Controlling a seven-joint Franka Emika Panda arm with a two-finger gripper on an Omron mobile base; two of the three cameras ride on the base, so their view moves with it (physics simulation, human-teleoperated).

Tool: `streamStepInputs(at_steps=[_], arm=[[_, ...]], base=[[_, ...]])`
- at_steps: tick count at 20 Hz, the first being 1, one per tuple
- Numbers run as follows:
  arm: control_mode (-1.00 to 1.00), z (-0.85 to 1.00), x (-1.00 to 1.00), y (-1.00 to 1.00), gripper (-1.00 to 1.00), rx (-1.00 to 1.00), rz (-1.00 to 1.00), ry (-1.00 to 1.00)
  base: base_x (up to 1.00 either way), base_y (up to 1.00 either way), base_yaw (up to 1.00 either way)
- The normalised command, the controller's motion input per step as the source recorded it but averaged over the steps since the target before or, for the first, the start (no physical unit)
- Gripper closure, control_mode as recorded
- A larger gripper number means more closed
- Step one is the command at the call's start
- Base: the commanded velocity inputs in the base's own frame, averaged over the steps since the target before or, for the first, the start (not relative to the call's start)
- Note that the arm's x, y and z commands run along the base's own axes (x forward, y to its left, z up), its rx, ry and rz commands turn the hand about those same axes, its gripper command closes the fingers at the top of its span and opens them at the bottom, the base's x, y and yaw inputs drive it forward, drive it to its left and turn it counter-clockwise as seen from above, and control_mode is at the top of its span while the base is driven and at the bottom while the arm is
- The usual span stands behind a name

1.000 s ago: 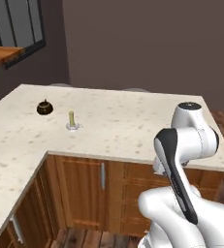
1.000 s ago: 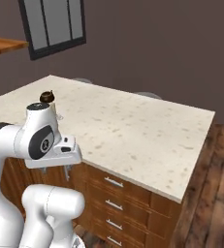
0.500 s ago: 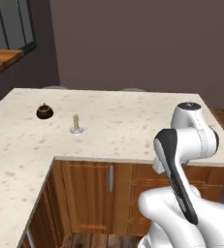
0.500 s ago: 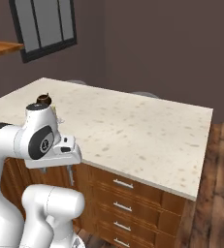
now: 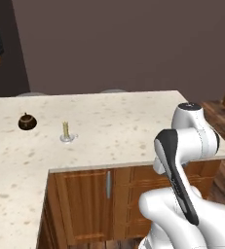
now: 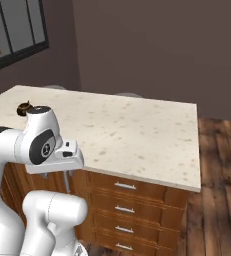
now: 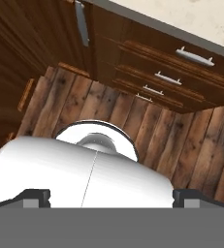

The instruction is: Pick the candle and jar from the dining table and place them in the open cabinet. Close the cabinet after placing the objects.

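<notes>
The jar (image 5: 27, 121), a small dark brown pot with a knobbed lid, sits on the left part of the cream speckled dining table (image 5: 133, 116). The candle (image 5: 65, 129) stands upright on its grey disc just right of the jar. In the right base view the jar (image 6: 23, 107) peeks out behind my arm, on the dining table (image 6: 137, 130). My gripper (image 6: 56, 176) hangs below the table's near edge, pointing down at the floor, well short of both things. In the hand view the gripper (image 7: 112, 197) is open, with nothing between its far-apart fingertips. The cabinet is out of view.
Under the table top are drawers with short silver handles (image 6: 124, 186) and a cupboard door with a vertical handle (image 5: 108, 184). Wood plank floor (image 6: 222, 200) lies to the right. A dark window (image 6: 17, 30) is on the far left wall.
Both base views have shifted as the base drove: window and table slid left in the picture. The arm keeps its folded pose and the gripper stays open. Jar and candle have not moved on the table.
</notes>
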Motion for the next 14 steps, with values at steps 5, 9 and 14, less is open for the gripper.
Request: streamStepInputs(at_steps=[5,9,14], arm=[[1.0,0.0,0.0,0.0,-1.0,0.0,0.0,0.0],[1.0,0.0,0.0,0.0,-1.0,0.0,0.0,0.0],[1.0,0.0,0.0,0.0,-1.0,0.0,0.0,0.0]], base=[[0.0,0.38,-0.04],[0.0,0.36,0.0],[0.0,0.21,0.06]])
